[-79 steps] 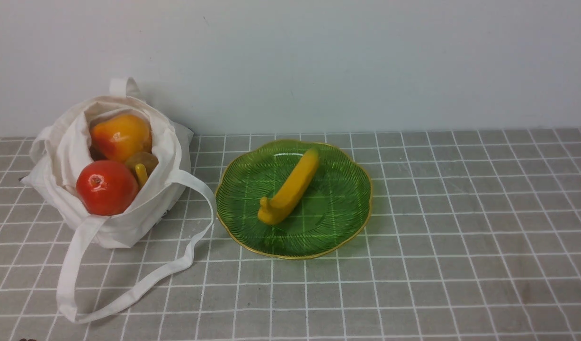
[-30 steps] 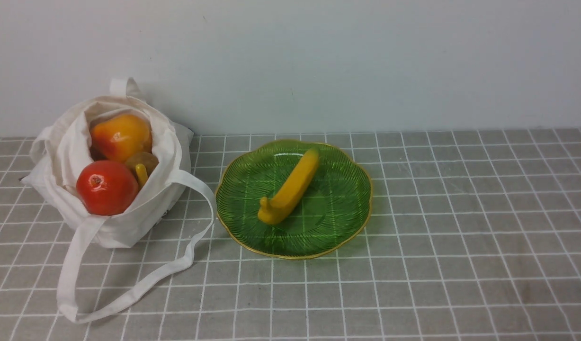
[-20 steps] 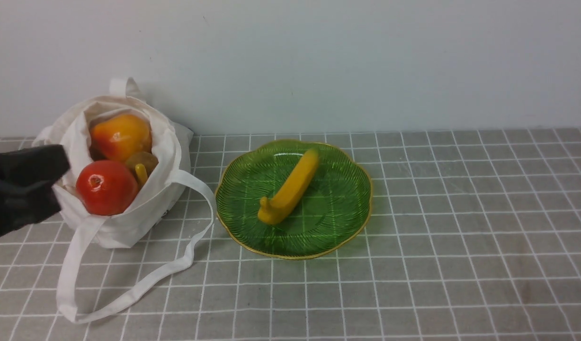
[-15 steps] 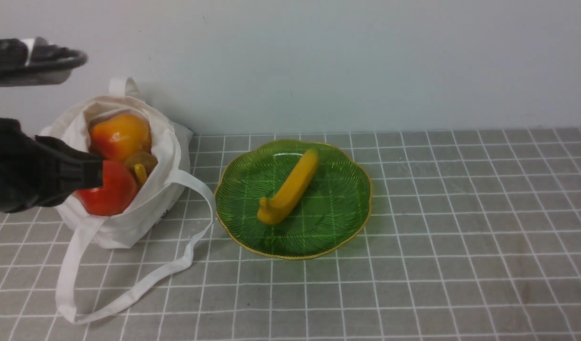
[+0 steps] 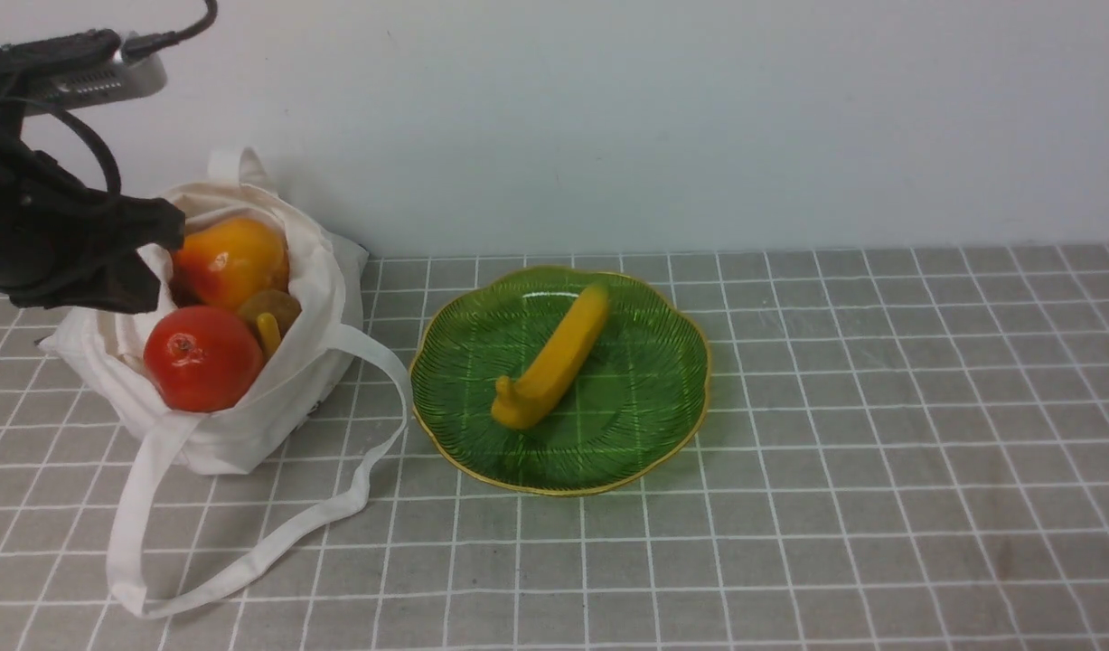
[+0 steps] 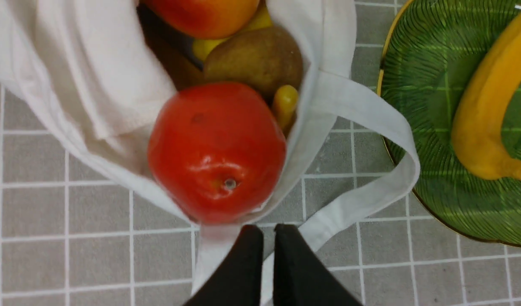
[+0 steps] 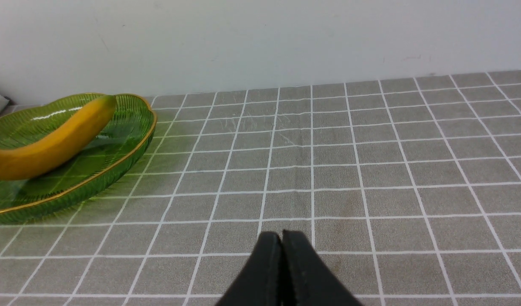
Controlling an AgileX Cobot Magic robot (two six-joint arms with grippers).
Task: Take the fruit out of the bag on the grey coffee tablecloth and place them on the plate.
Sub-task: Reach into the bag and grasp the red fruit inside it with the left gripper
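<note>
Leftmost: left gripper hangs over the left side of the bag, fingers pressed together, nothing between them. Red apple sits in the bag mouth, just ahead of it in the wrist view; kiwi, banana end and pear lie behind. Plate, right of the bag, carries one banana. Right gripper, likewise closed and empty, is over bare grey tablecloth, well apart from the plate.

Off-white bag at the table's far left corner holds apple, pear, kiwi; one banana lies on the green plate
</note>
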